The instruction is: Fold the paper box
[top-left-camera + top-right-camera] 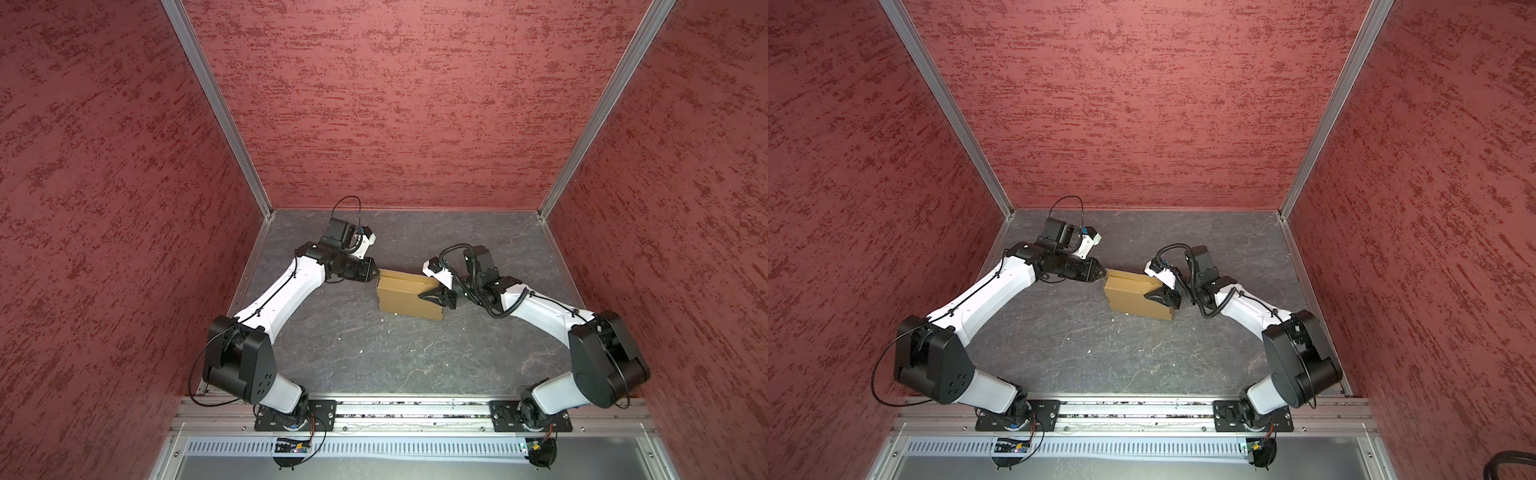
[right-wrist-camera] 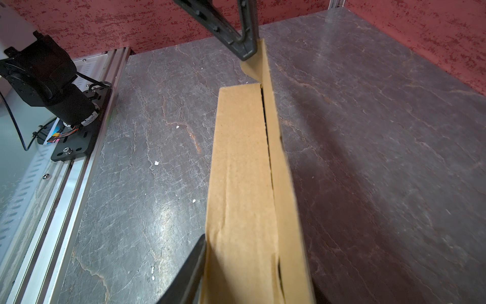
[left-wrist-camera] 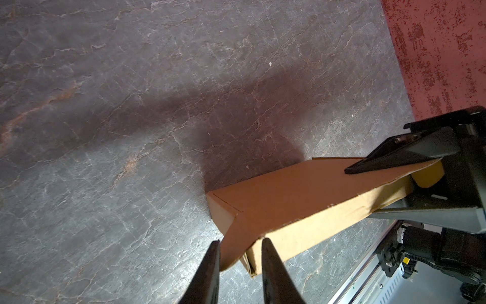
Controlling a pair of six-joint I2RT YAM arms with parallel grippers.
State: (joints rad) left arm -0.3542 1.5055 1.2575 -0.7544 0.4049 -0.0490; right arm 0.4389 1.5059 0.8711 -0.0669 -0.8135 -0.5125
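Right gripper (image 1: 422, 296) seemingly astride paper box (image 1: 399, 299)

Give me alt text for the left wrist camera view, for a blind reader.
A brown paper box sits on a grey stone-patterned table, its near flap corner between the parted fingers of the left gripper. The right gripper clamps its far end.

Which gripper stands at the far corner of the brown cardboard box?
The left gripper, astride a flap there; the right gripper clamps the box at its right end.
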